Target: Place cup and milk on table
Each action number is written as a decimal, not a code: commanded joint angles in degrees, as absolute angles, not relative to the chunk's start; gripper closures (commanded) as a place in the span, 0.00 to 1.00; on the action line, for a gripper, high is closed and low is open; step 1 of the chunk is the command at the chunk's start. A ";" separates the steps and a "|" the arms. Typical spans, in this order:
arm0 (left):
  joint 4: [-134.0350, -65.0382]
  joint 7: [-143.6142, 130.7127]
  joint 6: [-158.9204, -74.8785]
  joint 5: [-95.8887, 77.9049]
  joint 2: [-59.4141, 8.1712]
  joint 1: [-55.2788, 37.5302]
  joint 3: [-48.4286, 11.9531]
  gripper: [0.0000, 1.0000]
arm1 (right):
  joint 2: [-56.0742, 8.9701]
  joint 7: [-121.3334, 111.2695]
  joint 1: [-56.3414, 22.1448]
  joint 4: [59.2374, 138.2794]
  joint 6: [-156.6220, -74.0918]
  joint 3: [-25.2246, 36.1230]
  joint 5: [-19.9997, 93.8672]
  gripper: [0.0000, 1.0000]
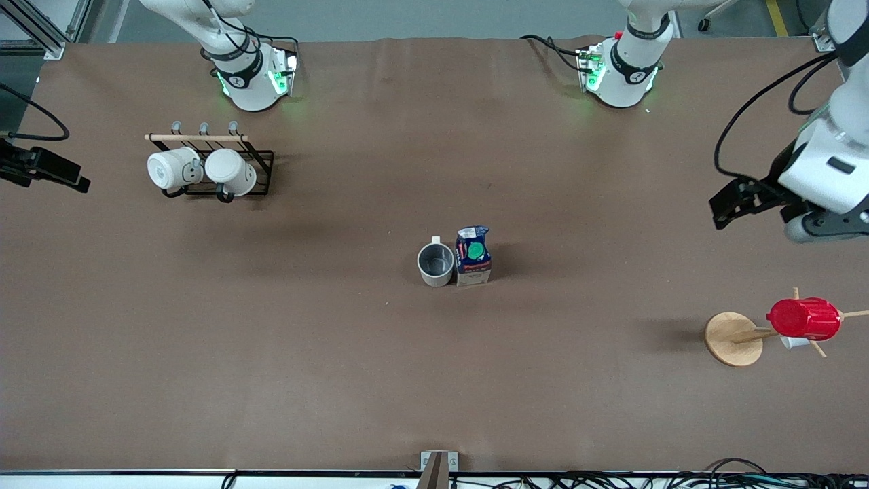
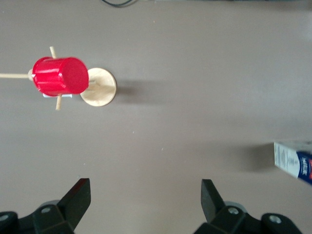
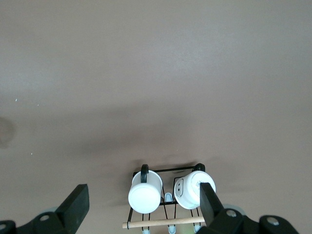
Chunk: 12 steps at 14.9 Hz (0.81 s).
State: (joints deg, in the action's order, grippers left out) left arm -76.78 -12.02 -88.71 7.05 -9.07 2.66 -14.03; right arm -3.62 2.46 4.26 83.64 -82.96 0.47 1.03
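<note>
Plain brown matte covering is spread flat over the whole desk (image 1: 380, 380), faintly creased near the edge where the arm bases stand. Near the desk's middle the cup (image 1: 435, 263), a round off-white ceramic piece with a grey inside and a small squarish handle, is set upright, touching or just beside the milk (image 1: 473, 256), a boxy blue and white carton with a round green cap.

Toward the right arm's end, two glossy white mugs (image 1: 200, 170) are hung on a black wire rack (image 1: 261, 166) topped by a wooden rod. Toward the left arm's end, a ribbed red cup (image 1: 804, 318) is carried on a wooden peg stand (image 1: 732, 338) with a round disc base.

The left gripper (image 2: 144, 200) is held over bare desk near that end's edge, jaws wide and empty. The right gripper (image 3: 141, 202) is held at the other end's edge, jaws likewise wide and empty.
</note>
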 commanded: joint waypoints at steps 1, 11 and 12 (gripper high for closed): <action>-85.23 -6.61 -88.68 2.57 -1.51 2.03 -10.04 0.00 | -1.85 1.76 4.04 85.34 -83.06 0.70 2.02 0.00; -97.30 2.11 -89.12 0.53 8.70 -1.41 -4.92 0.00 | -1.93 -0.97 3.60 84.90 -82.00 0.70 1.32 0.00; -97.29 1.85 -88.95 0.61 8.70 -1.67 -4.92 0.00 | -1.93 -0.88 3.60 84.82 -82.09 0.70 1.32 0.00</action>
